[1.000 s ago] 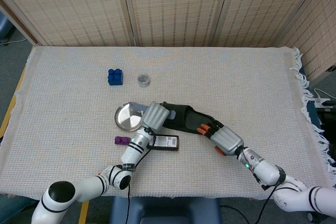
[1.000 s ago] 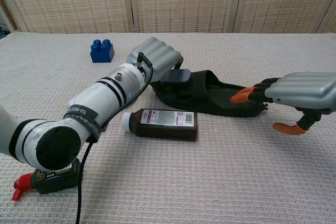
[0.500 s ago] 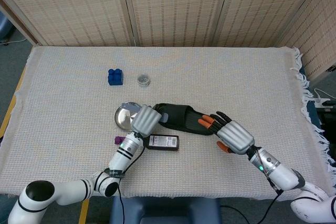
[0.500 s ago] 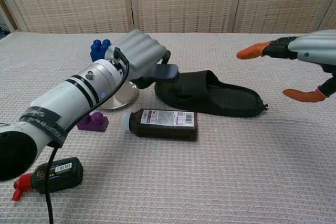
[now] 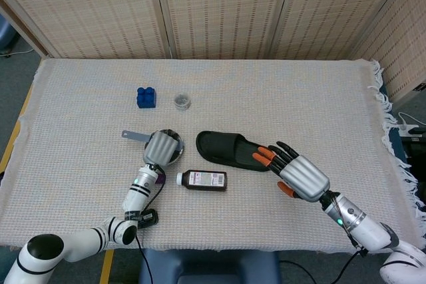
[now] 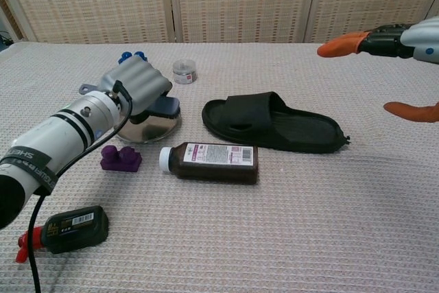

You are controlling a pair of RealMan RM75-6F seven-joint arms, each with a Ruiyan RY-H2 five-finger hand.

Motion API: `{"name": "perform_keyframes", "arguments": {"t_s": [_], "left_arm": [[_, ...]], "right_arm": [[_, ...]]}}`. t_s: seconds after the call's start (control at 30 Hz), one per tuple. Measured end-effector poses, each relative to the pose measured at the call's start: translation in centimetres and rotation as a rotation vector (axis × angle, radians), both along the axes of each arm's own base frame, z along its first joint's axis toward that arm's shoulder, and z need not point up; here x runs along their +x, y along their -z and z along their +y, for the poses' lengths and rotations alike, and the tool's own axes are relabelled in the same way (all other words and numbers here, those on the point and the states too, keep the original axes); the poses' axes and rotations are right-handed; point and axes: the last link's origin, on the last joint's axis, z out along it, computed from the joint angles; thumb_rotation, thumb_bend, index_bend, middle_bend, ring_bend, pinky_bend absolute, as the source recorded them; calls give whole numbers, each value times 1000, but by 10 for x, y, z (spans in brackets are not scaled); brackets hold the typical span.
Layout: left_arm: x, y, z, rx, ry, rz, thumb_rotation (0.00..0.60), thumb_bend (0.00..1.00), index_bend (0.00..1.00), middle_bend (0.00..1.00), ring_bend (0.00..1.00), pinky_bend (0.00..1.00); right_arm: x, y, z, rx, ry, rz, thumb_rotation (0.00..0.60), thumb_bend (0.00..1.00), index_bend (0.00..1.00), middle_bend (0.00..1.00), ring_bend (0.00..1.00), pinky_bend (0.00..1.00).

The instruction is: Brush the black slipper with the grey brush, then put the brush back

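Black rubber slide slipper [image 5: 229, 150] lying flat, sole down, mid-table on the woven cream tablecloth [image 5: 299, 98], toe band toward the robot's left, heel toward its right. Matte, smooth, no visible dust; open strap arch clear in chest view [image 6: 273, 123]. Untouched by either hand.

Grey flat-handled brush [image 5: 136, 137] gripped in left hand [image 5: 158, 147], fingers curled round the head end, handle tip poking out left past the knuckles. Head of brush over the shiny round metal dish [image 5: 174, 153]; touching the dish or just above cannot be told. Likely the return spot, so judged as put-back step under way, brush not yet released.

Right hand [image 5: 301, 174] spread, holding nothing, orange fingertips [image 5: 258, 158] just beside the slipper's heel end in head view, raised off the table in chest view [image 6: 384, 39]. Probably positioned to steady the slipper, now clear of it.

Brown plastic bottle with white label [image 5: 202, 179] on its side, near front of slipper. Purple toy brick [image 6: 121, 158] beside the dish. Blue toy brick [image 5: 146, 96] and small clear lidded jar [image 5: 182, 101] further back. Small dark bottle with red cap [image 6: 65, 229] at near edge.
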Motion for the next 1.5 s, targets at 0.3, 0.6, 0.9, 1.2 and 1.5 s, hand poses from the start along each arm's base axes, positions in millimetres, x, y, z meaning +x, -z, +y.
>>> {"name": "perform_keyframes", "arguments": {"t_s": [0.3,0.6,0.9,1.2,1.5], "left_arm": [[-6,6,-1,-43,-74,-12,600,385,269,308,698,946],[-3,5,-2,-54,-85,-31,600,386,219,160,698,955],[7,-11,-12,-59,-59,-91,600,386,187,94,503,828],[-9,-66,-71,-163,-89,-374,600,385,23,1,4,181],[-117,-157,-163,-91,-162,-853,600,362,0,10,0,103]], "right_arm": [[1,4,-1,-4,-4,15,600,391,0,0,0,0],[0,2,-1,-20,5,28,600,391,0,0,0,0],[-12,-7,7,-24,42,26,600,293,0,0,0,0],[-66,-38,51,-169,176,-5,600,191,0,0,0,0],[-125,-53,123,-397,322,-17,600,185,0,0,0,0]]}}
